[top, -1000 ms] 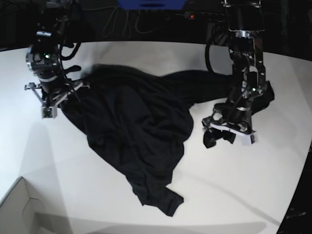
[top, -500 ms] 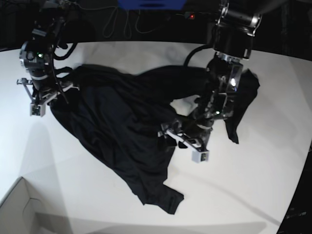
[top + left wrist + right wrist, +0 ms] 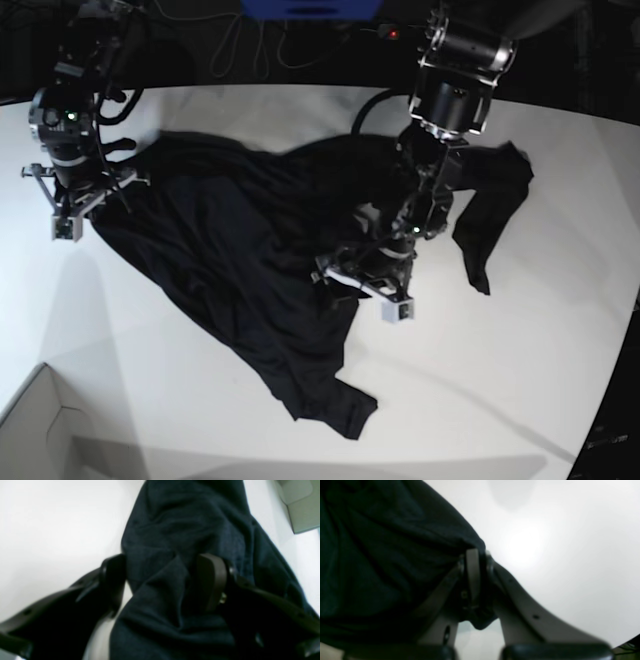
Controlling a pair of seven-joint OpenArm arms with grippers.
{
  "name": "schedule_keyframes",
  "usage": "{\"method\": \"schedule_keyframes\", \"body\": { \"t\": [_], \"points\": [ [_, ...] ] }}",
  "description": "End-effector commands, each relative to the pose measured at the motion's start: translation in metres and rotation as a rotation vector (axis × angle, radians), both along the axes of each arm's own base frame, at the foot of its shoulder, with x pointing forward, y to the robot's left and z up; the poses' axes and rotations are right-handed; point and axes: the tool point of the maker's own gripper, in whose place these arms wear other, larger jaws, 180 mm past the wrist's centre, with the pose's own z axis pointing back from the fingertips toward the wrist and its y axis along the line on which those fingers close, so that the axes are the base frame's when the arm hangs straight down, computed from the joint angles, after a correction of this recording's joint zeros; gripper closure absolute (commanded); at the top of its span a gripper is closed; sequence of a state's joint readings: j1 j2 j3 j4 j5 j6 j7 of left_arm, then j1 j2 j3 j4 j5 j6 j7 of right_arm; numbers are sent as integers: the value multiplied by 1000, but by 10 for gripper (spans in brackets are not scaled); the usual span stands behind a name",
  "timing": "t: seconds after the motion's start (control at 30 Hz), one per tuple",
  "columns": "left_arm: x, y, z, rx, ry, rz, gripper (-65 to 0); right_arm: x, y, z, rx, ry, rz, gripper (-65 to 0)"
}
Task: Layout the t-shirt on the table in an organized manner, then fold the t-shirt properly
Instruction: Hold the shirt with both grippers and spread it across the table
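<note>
The soft black t-shirt (image 3: 250, 270) lies rumpled across the smooth white table (image 3: 500, 380), one sleeve trailing off alone. The left gripper (image 3: 162, 582) stands spread, thin fabric bunched between its dark pads, seemingly loose. The right gripper (image 3: 473, 575) is pressed together, pinching the shirt's edge at the far side

the t-shirt (image 3: 250, 260) covers the middle of the table (image 3: 520, 380) in a crumpled heap. bare table lies open in front and at the near right side. a white box corner (image 3: 40, 430) stands at the near left. the left gripper (image 3: 365, 283) sits over the cloth and the right gripper (image 3: 75, 195) at the shirt's far left edge, both in the way there.
</note>
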State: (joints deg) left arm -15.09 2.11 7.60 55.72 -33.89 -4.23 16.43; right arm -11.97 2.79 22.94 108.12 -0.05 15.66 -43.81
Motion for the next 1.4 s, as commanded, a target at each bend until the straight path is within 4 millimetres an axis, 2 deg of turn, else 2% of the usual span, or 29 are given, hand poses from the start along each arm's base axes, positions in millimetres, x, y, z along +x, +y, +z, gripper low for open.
{"method": "schedule_keyframes", "body": {
  "t": [0.0, 0.03, 0.07, 0.13, 0.17, 0.2, 0.23, 0.3, 0.37, 0.5, 0.57, 0.7, 0.8, 0.83, 0.97, 1.03, 1.1, 1.2, 1.37],
  "points": [
    [7, -6, 11, -13, -18, -11, -363, 8, -5, 15, -30, -50, 14, 0],
    [8, -6, 14, -16, -24, -11, -309, 9, -5, 15, -29, -50, 16, 0],
    [9, -6, 17, -19, -31, -9, -222, 10, -5, 16, -31, -53, 16, 0],
    [10, -3, 19, -18, -36, 1, -5, 11, -6, 17, -32, -56, 16, 0],
    [11, 1, 19, -15, -37, 8, 0, 11, -7, 18, -37, -58, 17, 0],
    [15, 14, 23, -5, -51, 25, -3, 12, -10, 20, -49, -58, 20, 0],
    [17, 24, 26, -2, -62, 43, -38, 12, -13, 21, -56, -57, 21, 0],
    [24, 44, 45, -5, -110, 84, -10, 13, -15, 24, -66, -65, 25, 0],
    [21, 74, 58, 3, -154, 141, 0, 19, -18, 30, -76, -80, 27, 0],
    [16, 133, 103, 36, -280, 250, -2, 27, -19, 37, -79, -101, 27, 0],
    [6, 163, 124, 71, -332, 293, -2, 31, -21, 43, -94, -114, 31, 0],
    [-19, 212, 141, 120, -339, 369, -2, 36, -21, 47, -92, -129, 31, 0],
    [-48, 247, 134, 143, -295, 454, -2, 36, -18, 46, -79, -132, 26, 0],
    [-60, 257, 127, 149, -265, 481, -2, 36, -15, 44, -65, -134, 22, 0],
    [-106, 275, 89, 66, -144, 578, -1, 26, -14, 36, -28, -125, -19, 0],
    [-126, 276, 73, 28, -86, 592, -1, 14, -21, 28, -10, -108, -69, 0],
    [-138, 271, 63, -5, -49, 585, -1, 10, -23, 24, -7, -97, -78, 0],
    [-144, 258, 55, -48, -13, 552, -1, 12, -18, 22, -7, -85, -35, 0],
    [-141, 233, 59, -121, 22, 470, -1, 20, -15, 30, -32, -96, 23, -9]
  ]
}}
